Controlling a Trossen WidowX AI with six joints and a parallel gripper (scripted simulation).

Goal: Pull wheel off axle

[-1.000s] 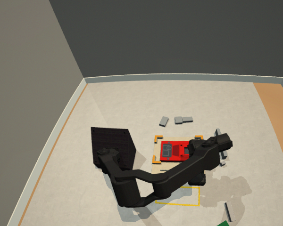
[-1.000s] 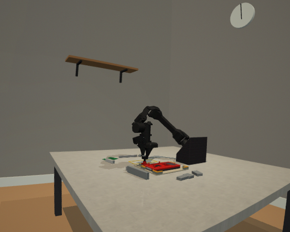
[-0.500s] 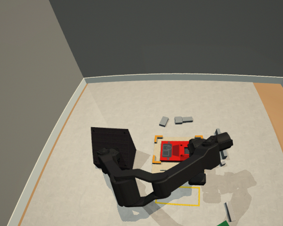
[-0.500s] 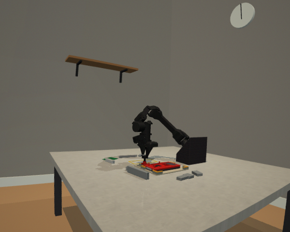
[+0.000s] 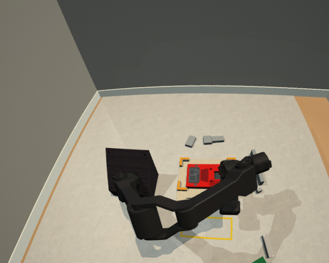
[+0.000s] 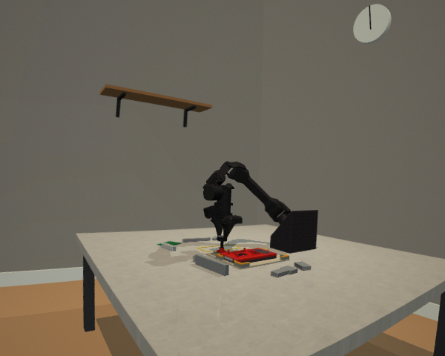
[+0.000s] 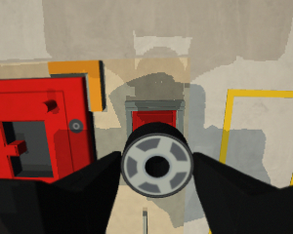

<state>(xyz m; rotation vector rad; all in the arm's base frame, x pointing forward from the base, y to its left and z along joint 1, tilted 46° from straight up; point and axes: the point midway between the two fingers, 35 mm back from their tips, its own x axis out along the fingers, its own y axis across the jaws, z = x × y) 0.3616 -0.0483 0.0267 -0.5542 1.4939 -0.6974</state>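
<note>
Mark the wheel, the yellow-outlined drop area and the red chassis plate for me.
wheel (image 7: 157,166): wrist view, on the hub face between the fingers.
yellow-outlined drop area (image 7: 228,122): wrist view, on its left border line.
red chassis plate (image 5: 204,176): top view, on its middle section.

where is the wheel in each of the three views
Top: not visible, hidden under the arm's wrist.
Exterior: too small to tell, at the fingers' tips by the red fixture's left end.
Wrist: wheel at centre bottom, clamped between the fingers.
Shared landmark: the red fixture.
</note>
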